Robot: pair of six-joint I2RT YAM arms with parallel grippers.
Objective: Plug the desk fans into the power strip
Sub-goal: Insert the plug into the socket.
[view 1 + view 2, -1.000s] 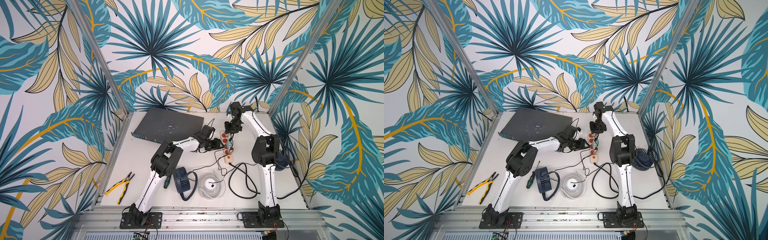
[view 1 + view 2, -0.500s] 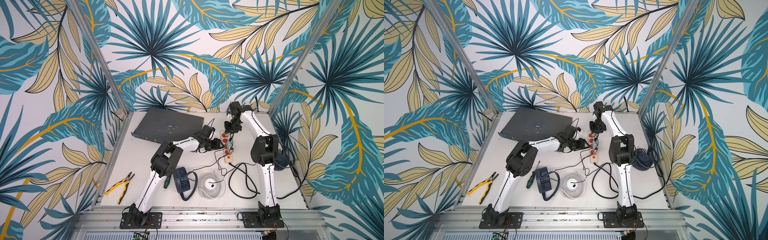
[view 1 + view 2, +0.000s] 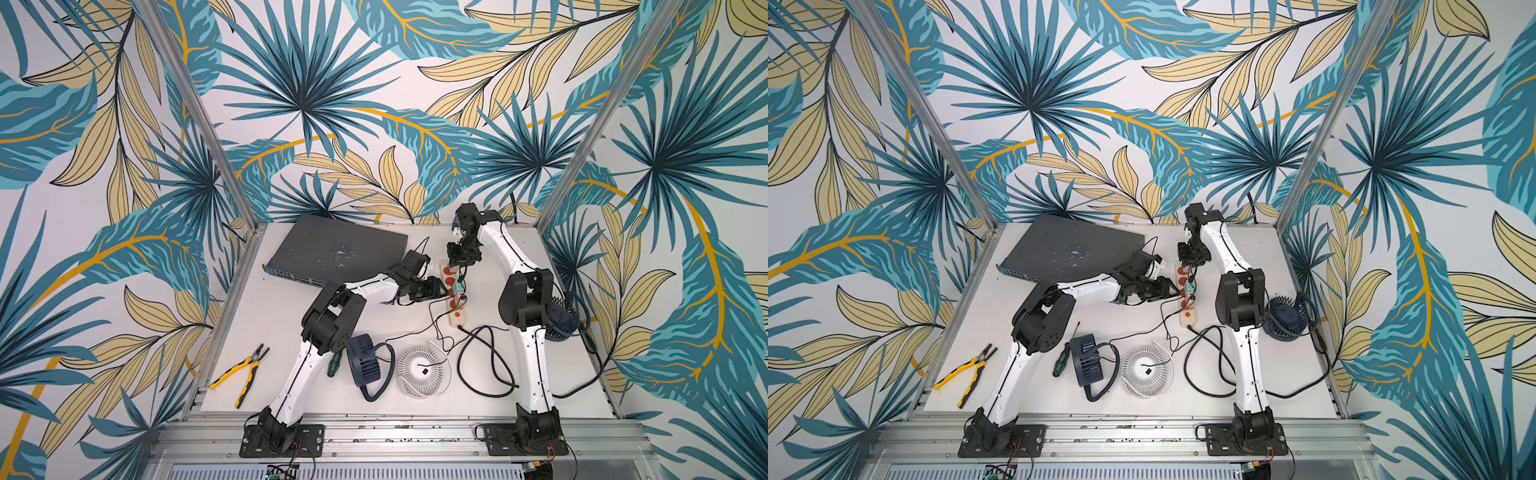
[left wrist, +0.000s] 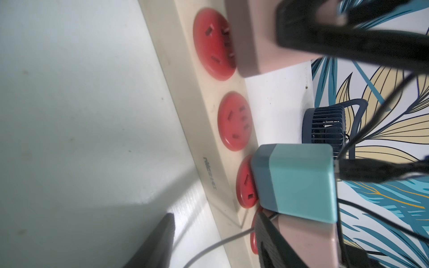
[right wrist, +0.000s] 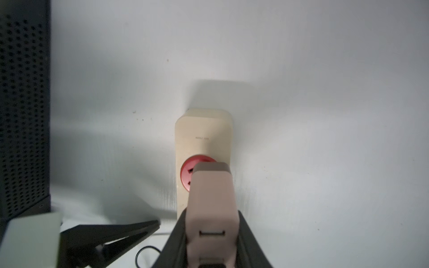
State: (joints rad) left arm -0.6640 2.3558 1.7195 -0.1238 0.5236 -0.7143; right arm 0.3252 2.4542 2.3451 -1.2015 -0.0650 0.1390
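The cream power strip (image 3: 457, 322) (image 5: 204, 130) with red sockets lies mid-table. My right gripper (image 5: 212, 222) (image 3: 459, 264) is shut on a pink plug adapter (image 5: 212, 197) (image 4: 255, 41), whose front sits against the strip's far-end socket and covers one side of it. My left gripper (image 4: 214, 214) (image 3: 442, 289) points at the strip's long side with its jaws a little apart and nothing pinched between them. A teal adapter (image 4: 301, 181) sits in the third socket. In both top views a white desk fan (image 3: 424, 370) and two dark blue fans (image 3: 365, 365) (image 3: 561, 320) stand nearby. I cannot tell whose cable the pink adapter carries.
A flat dark grey network switch (image 3: 336, 249) lies at the back left, close to both wrists. Yellow pliers (image 3: 241, 372) and a green screwdriver (image 3: 332, 365) lie front left. The strip's thick black cord (image 3: 486, 361) loops across the front, and thin cables cross beside the strip.
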